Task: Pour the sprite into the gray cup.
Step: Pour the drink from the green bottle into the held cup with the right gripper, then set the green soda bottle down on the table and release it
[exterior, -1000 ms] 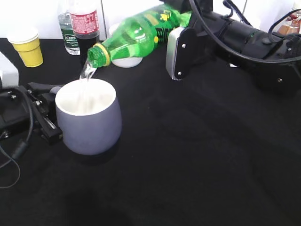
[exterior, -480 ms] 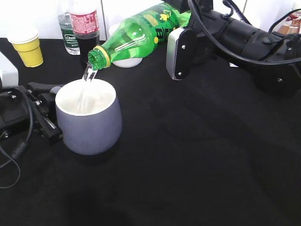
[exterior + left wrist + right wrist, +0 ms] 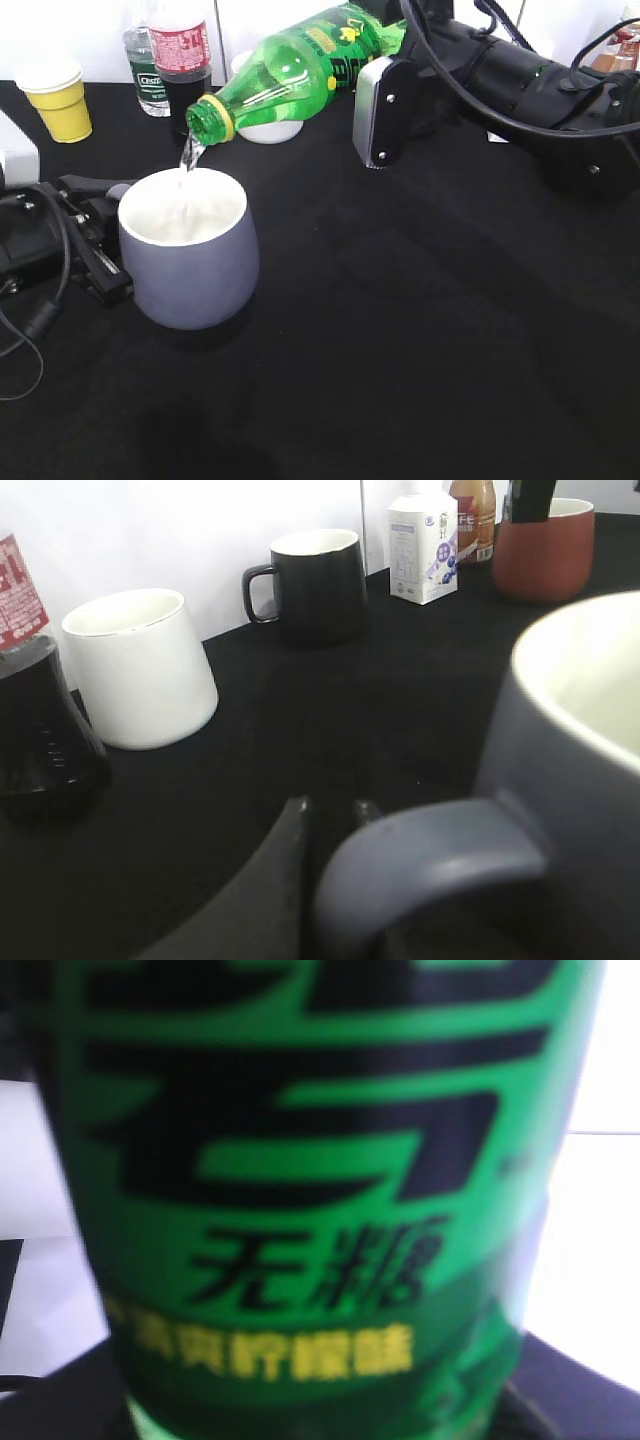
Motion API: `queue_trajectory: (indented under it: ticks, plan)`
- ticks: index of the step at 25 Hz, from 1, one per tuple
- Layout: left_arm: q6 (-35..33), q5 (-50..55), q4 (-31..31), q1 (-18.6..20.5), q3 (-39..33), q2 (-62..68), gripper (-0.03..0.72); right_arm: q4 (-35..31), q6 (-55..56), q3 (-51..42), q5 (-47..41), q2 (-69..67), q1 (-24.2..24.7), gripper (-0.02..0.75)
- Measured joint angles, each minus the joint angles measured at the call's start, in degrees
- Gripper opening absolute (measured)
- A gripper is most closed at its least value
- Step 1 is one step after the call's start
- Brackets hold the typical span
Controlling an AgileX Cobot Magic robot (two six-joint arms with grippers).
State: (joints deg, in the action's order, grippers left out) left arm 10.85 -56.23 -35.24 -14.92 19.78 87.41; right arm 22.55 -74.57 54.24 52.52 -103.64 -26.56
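Note:
The sprite (image 3: 300, 70), a green bottle with a yellow neck ring, is tilted with its open mouth down to the left, above the gray cup (image 3: 190, 265). A thin clear stream falls from the mouth into the cup's white inside. My right gripper (image 3: 372, 85) is shut on the bottle's body; one silver finger (image 3: 380, 110) shows in front. The bottle's label (image 3: 300, 1210) fills the right wrist view and the fingertips show at the bottom, on both sides of it. My left gripper (image 3: 95, 245) is at the cup's left, shut on its loop handle (image 3: 430, 865); one finger (image 3: 298, 820) shows beside it.
At the back left stand a yellow paper cup (image 3: 60, 100), a small clear bottle (image 3: 145, 70), a cola bottle (image 3: 180, 60) and a white cup (image 3: 268, 130). The left wrist view shows the white cup (image 3: 140, 670), a black mug (image 3: 315, 585), a carton (image 3: 423, 548) and a dark red mug (image 3: 545, 545).
The bottle has stayed tilted over the cup and the stream keeps falling. The cup and left gripper have not moved.

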Motion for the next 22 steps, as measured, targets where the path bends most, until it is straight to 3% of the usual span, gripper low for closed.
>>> queue_trajectory:
  ticks: [6,8,10,13,16,19,22]
  plan:
    - [0.0,0.0,0.1,0.0,0.0,0.0,0.075,0.5,14.9,-0.1,0.0,0.0,0.0,0.408]
    - [-0.1,0.0,1.1,0.0,0.0,0.0,0.075,4.2,23.7,-0.6,0.0,0.0,0.0,0.408]
    - [-0.1,0.0,2.3,0.0,0.0,0.0,0.075,6.2,40.6,-0.8,0.0,0.0,0.0,0.408]
    - [-0.1,1.3,4.3,0.0,0.0,0.0,0.075,2.4,70.1,-0.8,0.0,0.0,-0.1,0.407]
    - [-5.2,2.2,14.2,0.0,0.0,0.6,0.075,1.0,88.1,-0.8,-1.5,0.0,-0.1,0.407]
    - [-11.2,-1.8,25.7,0.6,0.0,6.1,0.075,0.9,91.8,-0.8,-4.3,0.0,-0.1,0.407]
    - [-11.9,-7.1,28.7,5.9,2.7,13.9,0.075,0.7,92.0,-0.8,-4.4,0.0,-0.1,0.407]
